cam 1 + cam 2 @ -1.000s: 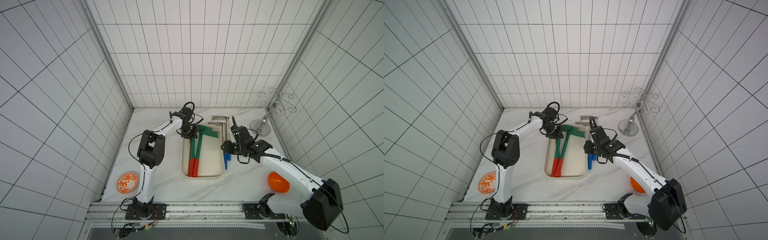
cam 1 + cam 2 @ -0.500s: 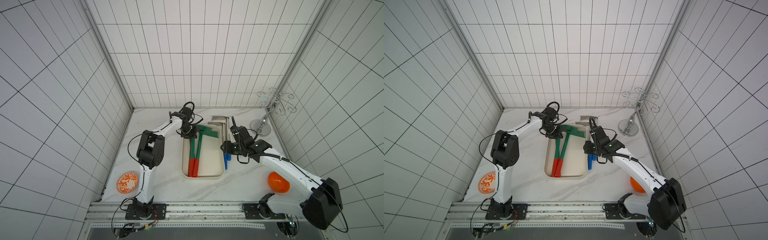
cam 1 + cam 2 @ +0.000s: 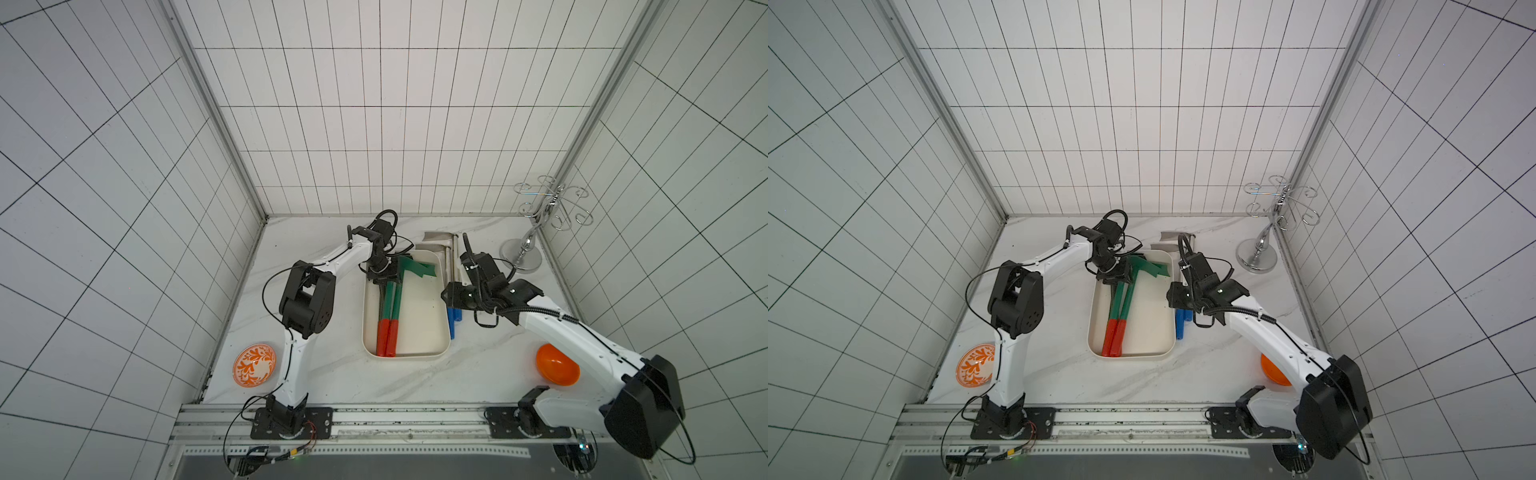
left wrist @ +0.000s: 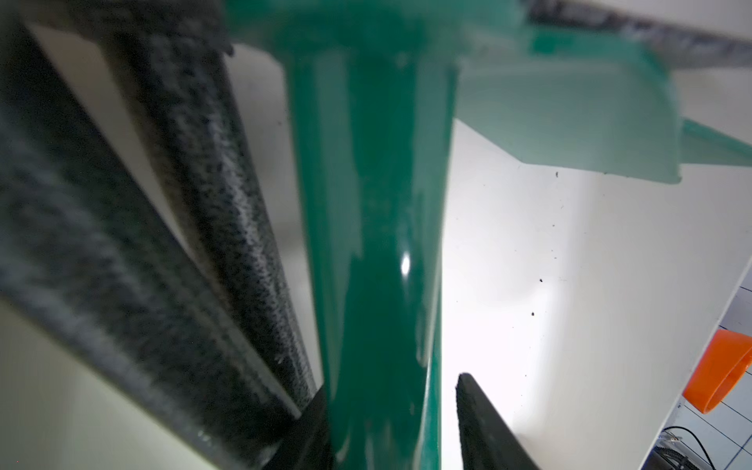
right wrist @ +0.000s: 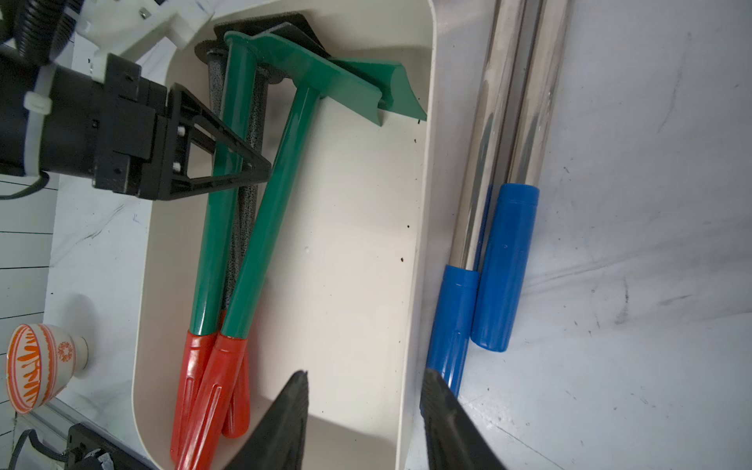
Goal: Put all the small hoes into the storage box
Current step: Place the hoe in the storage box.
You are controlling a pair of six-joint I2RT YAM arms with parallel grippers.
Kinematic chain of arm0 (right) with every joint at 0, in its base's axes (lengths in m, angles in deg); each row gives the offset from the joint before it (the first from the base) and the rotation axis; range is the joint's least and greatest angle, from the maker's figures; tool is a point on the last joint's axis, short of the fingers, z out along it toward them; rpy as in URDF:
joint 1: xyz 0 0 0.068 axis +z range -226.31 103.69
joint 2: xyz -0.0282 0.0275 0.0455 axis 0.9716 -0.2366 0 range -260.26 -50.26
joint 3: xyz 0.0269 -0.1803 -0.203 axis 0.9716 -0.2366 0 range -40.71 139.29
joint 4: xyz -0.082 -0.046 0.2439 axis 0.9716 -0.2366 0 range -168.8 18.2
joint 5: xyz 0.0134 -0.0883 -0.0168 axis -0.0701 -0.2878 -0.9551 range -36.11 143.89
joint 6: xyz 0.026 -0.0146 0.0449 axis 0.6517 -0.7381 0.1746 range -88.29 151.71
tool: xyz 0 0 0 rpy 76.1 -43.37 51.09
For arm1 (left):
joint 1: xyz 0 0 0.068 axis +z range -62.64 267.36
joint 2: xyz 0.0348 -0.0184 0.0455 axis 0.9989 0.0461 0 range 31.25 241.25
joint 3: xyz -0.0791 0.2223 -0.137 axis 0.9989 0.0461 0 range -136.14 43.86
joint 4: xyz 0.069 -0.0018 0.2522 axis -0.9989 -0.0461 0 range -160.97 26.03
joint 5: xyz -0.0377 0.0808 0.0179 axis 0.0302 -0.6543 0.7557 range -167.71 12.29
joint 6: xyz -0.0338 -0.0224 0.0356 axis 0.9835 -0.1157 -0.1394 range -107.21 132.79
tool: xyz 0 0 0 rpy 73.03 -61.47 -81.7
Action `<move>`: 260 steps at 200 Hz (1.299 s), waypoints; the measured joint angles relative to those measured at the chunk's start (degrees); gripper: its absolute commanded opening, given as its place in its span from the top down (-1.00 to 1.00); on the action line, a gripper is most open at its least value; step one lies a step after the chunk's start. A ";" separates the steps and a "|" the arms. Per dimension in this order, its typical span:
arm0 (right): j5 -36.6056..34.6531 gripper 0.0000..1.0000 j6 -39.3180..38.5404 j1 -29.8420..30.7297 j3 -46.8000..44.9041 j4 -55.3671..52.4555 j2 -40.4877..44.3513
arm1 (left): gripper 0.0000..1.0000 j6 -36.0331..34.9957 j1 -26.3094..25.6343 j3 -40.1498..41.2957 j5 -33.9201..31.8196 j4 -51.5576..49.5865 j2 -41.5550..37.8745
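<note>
Hoe (image 5: 212, 244) lies in the box (image 5: 346, 285), left gripper (image 4: 390, 386) spread loosely around it; right gripper (image 5: 365, 372) spread astride the box's wall.

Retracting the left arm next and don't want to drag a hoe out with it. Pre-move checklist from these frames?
1. Green hoe inside the storage box: ok, it lies within the walls.
2. Left hand open: ok, a gap shows between one finger and the shaft.
3. Other finger off the shaft: cannot tell, it sits right against it in the left wrist view.
4. Right hand open and empty: ok.
5. Right hand clear of the box: cannot tell, it hangs over the box's side wall and its height is unclear.
6. All tools stowed: not ok, two blue-handled tools lie on the table beside the box.
</note>
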 measured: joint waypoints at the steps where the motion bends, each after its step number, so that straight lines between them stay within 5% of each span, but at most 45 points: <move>1: 0.00 0.07 0.00 0.00 0.00 0.00 0.00 | 0.04 0.00 0.02 -0.07 -0.04 -0.04 0.00; 91: 0.00 0.07 -0.02 0.00 -0.02 0.00 0.00 | -0.01 -0.26 1.27 -2.64 -2.73 -1.68 -0.90; 140: 0.00 0.06 -0.02 0.00 -0.02 0.00 0.00 | -0.09 -1.53 3.80 -1.92 -8.96 -1.97 -9.86; 183: -0.04 0.06 -0.02 0.00 0.00 0.00 0.00 | -0.17 -4.26 5.92 5.75 -14.16 0.74 -19.32; 260: -0.20 0.06 0.00 0.00 0.00 -0.04 0.00 | -0.24 -6.12 5.84 21.51 -14.99 7.30 -20.04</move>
